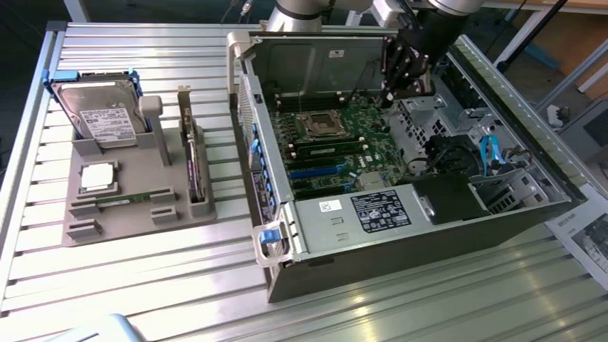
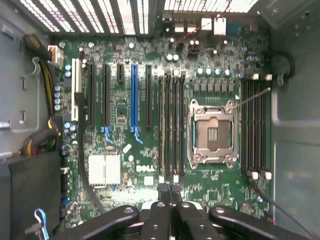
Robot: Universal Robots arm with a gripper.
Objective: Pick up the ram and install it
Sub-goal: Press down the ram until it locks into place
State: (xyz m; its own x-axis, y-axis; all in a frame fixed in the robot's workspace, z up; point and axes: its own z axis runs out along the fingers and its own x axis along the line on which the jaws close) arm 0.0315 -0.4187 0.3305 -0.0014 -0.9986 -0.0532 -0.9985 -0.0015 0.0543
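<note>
The ram [image 1: 124, 200] is a thin green stick lying flat in a slot near the front of the grey holder [image 1: 142, 228], on the exterior view's left. My gripper [image 1: 397, 96] hangs far from it, inside the open computer case [image 1: 532, 149], above the far edge of the motherboard [image 1: 332, 142]. In the wrist view my gripper [image 2: 167, 190] is shut, its two black fingertips [image 2: 162, 192] pressed together with nothing between them. Beneath it lie the black memory slots [image 2: 170, 125] beside the open processor socket [image 2: 212, 132], with a second bank of slots [image 2: 255, 125] on the socket's other side.
The grey holder also carries a hard drive [image 1: 100, 117] standing at the back, a square silver processor chip [image 1: 98, 176] and an upright dark expansion card [image 1: 195, 171]. Inside the case, a silver-grey power supply box [image 1: 446, 199] and blue cables [image 1: 489, 153] sit near the motherboard.
</note>
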